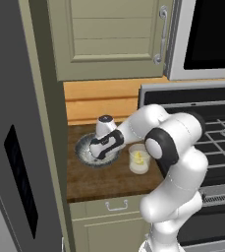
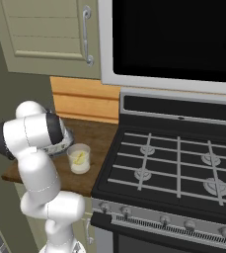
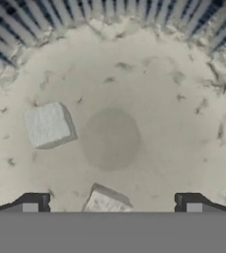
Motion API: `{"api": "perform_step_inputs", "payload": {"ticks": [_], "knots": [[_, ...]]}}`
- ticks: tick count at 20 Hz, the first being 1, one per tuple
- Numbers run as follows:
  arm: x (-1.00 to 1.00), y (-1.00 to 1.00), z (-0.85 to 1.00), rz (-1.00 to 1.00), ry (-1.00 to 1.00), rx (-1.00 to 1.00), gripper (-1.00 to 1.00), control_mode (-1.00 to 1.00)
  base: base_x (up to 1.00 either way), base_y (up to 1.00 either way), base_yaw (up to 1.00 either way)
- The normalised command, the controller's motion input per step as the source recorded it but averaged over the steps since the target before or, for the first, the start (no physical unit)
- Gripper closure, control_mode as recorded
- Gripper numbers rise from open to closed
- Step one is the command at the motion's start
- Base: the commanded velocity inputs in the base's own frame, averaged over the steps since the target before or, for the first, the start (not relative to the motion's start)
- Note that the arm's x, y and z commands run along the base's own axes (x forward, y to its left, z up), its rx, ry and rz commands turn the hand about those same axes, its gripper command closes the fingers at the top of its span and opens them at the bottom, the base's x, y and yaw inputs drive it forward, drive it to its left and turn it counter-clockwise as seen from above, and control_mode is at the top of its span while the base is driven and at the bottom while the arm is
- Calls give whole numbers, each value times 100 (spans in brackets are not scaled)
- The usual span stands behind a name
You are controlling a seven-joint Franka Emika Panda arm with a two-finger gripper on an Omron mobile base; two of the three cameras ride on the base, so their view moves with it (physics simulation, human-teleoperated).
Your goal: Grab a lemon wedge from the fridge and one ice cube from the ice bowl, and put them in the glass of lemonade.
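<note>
A white robot arm reaches down over a wooden counter, its gripper (image 3: 112, 205) poised directly above the ice bowl (image 1: 84, 150). The two dark fingertips (image 3: 35, 202) stand wide apart, holding nothing. Seen from the hand, the bowl's speckled whitish inside spreads beyond the fingertips. One ice cube (image 3: 49, 125) lies ahead of the left fingertip; a second ice cube (image 3: 106, 201) sits between the fingertips, nearer the left one. The glass of lemonade (image 1: 139, 158), with a lemon wedge (image 1: 139, 157) inside, stands just beside the bowl.

Ice bowl (image 3: 134, 74) — whitish, speckled; perhaps ribbed rim.
</note>
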Motion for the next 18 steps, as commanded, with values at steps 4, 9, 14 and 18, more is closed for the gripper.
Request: {"api": "perform_step_inputs", "payload": {"ticks": [4, 9, 14, 18], "knots": [[-22, 0, 0, 0, -1, 3, -100, -100, 0, 0, 0], [-29, 0, 0, 0, 0, 1, -100, -100, 0, 0, 0], [-5, 0, 0, 0, 0, 0, -100, -100, 0, 0, 0], [4, 0, 0, 0, 0, 0, -100, -100, 0, 0, 0]]}}
